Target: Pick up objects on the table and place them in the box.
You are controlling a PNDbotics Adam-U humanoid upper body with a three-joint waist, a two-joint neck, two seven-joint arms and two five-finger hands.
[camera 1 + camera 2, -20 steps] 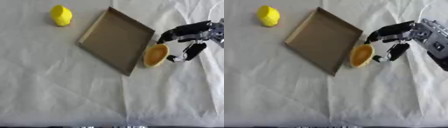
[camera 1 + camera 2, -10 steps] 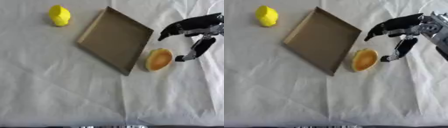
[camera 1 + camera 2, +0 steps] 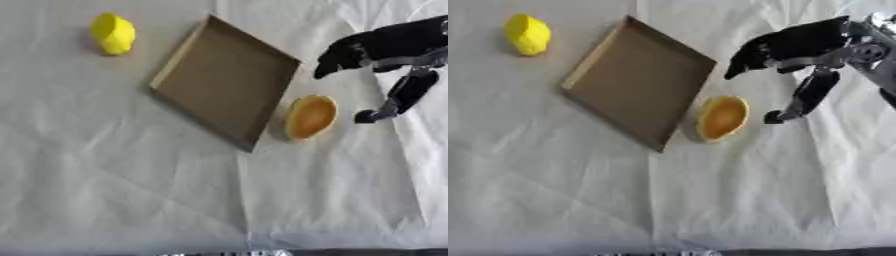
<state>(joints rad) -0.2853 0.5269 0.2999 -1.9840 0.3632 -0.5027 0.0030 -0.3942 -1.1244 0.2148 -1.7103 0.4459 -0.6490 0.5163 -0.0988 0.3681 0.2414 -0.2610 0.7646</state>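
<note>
One shallow brown box [image 3: 226,80] lies on the white-covered tabletop [image 3: 131,190]; one orange oval object [image 3: 311,117] sits just beside its right edge, one yellow object [image 3: 114,33] well apart to the left. The right hand [image 3: 798,42] hovers spread, holding nothing

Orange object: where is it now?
The orange object lies on the cloth right of centre, beside the box's right edge, left of the open right hand.
</note>
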